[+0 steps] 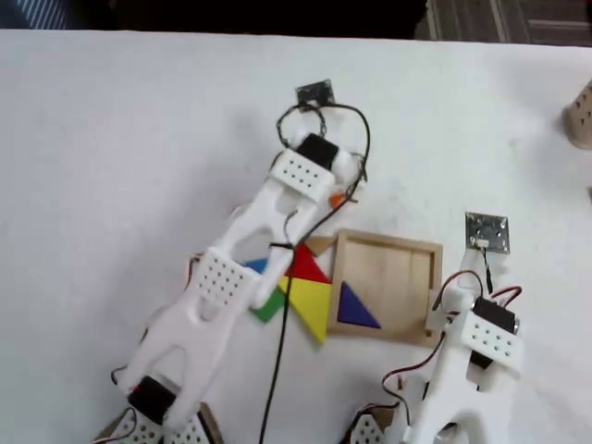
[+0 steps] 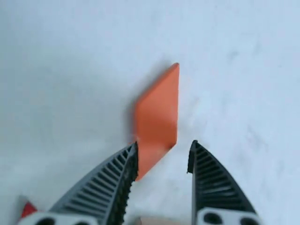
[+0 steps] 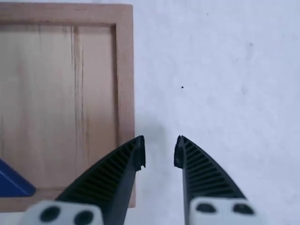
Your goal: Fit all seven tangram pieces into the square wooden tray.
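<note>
Straddling the near corner of the orange piece [image 2: 157, 115], the left tool [image 2: 163, 146] stands open, with bare tabletop [image 2: 243, 70] beyond. The right tool [image 3: 159, 140] hangs narrowly parted just outside the wooden tray [image 3: 124, 70] rim; a blue triangle [image 3: 11, 180] lies inside. The high view adds red [image 1: 307, 265], yellow [image 1: 313, 303] and green [image 1: 268, 307] pieces beside the tray's left side.

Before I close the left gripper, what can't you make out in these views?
- High view: the left arm covers pieces beside the tray; green piece and blue piece peek out, so no full count.
- Left wrist view: a finger overlaps the orange piece's corner; contact unclear.
- Right wrist view: picture edge cuts off the blue triangle.
</note>
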Tool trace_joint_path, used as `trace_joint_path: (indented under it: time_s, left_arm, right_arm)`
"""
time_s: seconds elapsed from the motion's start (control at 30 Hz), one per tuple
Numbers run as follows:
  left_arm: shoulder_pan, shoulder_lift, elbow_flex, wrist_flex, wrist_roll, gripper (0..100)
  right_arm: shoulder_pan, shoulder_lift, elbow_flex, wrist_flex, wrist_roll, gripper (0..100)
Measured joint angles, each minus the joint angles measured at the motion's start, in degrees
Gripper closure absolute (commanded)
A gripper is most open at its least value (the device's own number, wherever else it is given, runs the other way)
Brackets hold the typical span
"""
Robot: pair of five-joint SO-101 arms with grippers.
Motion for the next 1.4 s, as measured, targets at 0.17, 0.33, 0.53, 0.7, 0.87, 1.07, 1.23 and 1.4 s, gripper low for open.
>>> trace_joint_path:
  time_s: [0.17,0.33,0.53,0.7,0.87,1.07,1.23,1.4]
  left_arm:
    - [0.0,0.0,-2.81,4.57,0.0,81]
    - [-1.14,0.0,-2.81,4.84,0.0,81]
    - [-3.43,0.0,-2.81,2.55,0.18,81]
    - [-3.34,0.0,0.97,-2.11,0.18,81]
    - [-3.34,0.0,2.29,-3.52,0.18,81]
    - [-3.16,2.2,2.29,-5.71,0.35,81]
    - [-2.9,3.34,2.2,-7.82,0.35,81]
    - [-2.73,3.34,2.2,-7.82,-0.18,81]
  right_arm:
    - [0.0,0.0,0.0,0.0,0.0,89.0]
    - [0.0,0.0,0.0,0.0,0.0,89.0]
    - [0.0,0.0,0.0,0.0,0.0,89.0]
    - [0.0,0.0,0.0,0.0,0.09,89.0]
    - [0.0,0.0,1.14,0.0,1.93,89.0]
    - [0.0,-0.09,1.05,0.0,2.11,89.0]
    - [0.0,-0.09,1.05,0.0,2.11,89.0]
    - [0.0,-0.09,1.05,0.0,2.11,89.0]
